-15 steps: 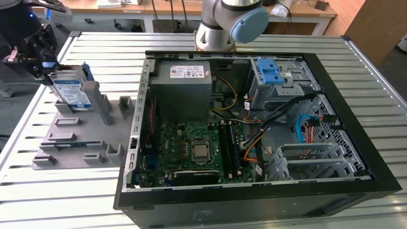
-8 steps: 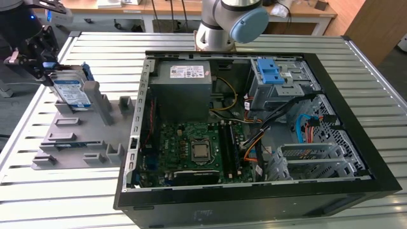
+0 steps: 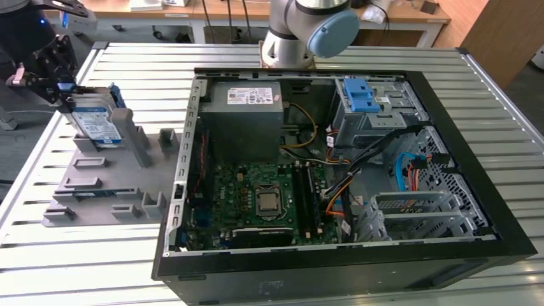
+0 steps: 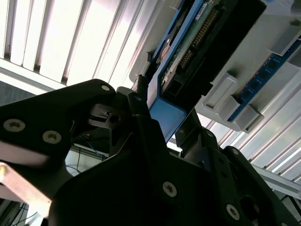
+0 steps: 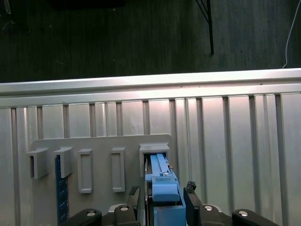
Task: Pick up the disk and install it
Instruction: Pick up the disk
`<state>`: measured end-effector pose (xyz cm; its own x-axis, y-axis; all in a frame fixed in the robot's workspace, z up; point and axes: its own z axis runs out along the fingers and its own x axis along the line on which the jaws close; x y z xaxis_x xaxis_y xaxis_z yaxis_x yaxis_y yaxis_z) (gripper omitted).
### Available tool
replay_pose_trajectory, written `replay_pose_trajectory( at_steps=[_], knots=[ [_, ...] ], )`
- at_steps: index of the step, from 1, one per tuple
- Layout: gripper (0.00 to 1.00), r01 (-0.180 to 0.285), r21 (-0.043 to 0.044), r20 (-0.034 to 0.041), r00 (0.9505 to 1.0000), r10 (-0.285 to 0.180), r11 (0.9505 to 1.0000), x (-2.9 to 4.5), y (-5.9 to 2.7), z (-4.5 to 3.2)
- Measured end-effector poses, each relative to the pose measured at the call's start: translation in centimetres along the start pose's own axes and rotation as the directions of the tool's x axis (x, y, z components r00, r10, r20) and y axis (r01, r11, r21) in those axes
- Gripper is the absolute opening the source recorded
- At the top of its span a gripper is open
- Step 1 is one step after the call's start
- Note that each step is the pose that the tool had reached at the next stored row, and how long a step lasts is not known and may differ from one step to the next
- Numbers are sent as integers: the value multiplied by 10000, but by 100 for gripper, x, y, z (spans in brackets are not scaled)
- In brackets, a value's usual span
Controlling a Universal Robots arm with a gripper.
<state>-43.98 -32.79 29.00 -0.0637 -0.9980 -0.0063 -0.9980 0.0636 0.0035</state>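
The disk (image 3: 95,122), silver with a blue-and-white label and a thin blue bracket, stands on edge in a slot at the far end of the grey holder (image 3: 102,185), on the exterior view's left. My gripper (image 3: 65,100) is at its upper end. In both wrist views the two black fingers flank the blue bracket end (image 5: 163,190) closely, and the gripper (image 5: 162,189) looks shut on it. The disk's lower end (image 5: 157,160) still sits in the holder's slot. The second wrist view shows the disk's connector edge (image 4: 197,37) running away from the gripper (image 4: 162,113).
The open computer case (image 3: 476,159) lies on the slatted metal table, with a drive cage with blue latches (image 3: 361,95) at its far side and a grey power supply (image 3: 246,108) beside it. A blue memory stick (image 5: 59,188) stands in the holder. The table edge (image 5: 150,82) is just beyond the holder.
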Motion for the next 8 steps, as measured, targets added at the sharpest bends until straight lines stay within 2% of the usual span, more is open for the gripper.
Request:
replay_pose_trajectory(
  at_steps=[8],
  knots=[
    [49,0,-2,-2,10000,0,10000,0,0,-1]
  ],
)
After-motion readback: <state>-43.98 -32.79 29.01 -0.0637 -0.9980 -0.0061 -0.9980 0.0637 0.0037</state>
